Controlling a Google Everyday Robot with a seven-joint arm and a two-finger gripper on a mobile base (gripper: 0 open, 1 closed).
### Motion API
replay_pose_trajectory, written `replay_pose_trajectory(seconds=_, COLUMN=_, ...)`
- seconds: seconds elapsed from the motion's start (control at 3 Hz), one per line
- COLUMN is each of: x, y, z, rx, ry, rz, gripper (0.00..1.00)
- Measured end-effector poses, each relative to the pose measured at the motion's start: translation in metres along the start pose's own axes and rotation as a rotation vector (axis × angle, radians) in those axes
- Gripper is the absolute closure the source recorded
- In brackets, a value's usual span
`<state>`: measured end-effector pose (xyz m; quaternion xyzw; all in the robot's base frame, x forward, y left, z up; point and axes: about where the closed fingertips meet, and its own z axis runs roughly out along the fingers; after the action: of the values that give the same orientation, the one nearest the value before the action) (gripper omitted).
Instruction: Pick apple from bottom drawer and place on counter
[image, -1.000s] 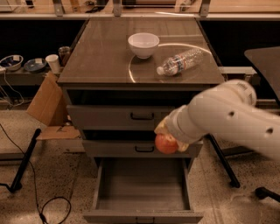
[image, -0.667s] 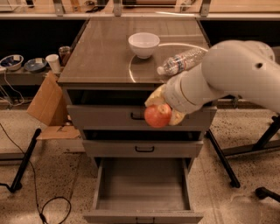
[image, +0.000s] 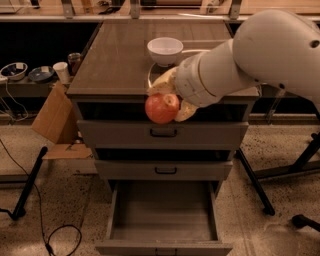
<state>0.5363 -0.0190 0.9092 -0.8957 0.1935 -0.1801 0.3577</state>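
A white bowl (image: 165, 50) sits on the tabletop (image: 115, 60), just behind the tool (image: 169, 100). At left, a cardboard box (image: 54, 117) leans near a cup (image: 62, 71) and two small dishes (image: 14, 70). A cable (image: 60, 237) loops on the floor.

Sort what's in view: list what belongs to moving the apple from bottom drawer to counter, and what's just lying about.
Job: counter; bottom drawer, pulled open; apple, held by the gripper in front of the top drawer.
Lying about: white bowl on the counter; cardboard box beside the cabinet; cup on the left shelf; cable on the floor.
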Motion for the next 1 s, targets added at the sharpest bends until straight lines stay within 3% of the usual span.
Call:
replay_pose_trajectory(seconds=0.33, x=-0.006, y=-0.034, z=0.005, rx=0.042, ry=0.007, rz=0.035, gripper=1.0)
replay_pose_trajectory(seconds=0.67, x=-0.006, y=-0.06, z=0.025, rx=0.044, ry=0.007, rz=0.093, gripper=1.0)
replay_pose_trajectory(seconds=1.0, x=-0.006, y=-0.06, z=0.025, rx=0.044, ry=0.007, rz=0.093, gripper=1.0)
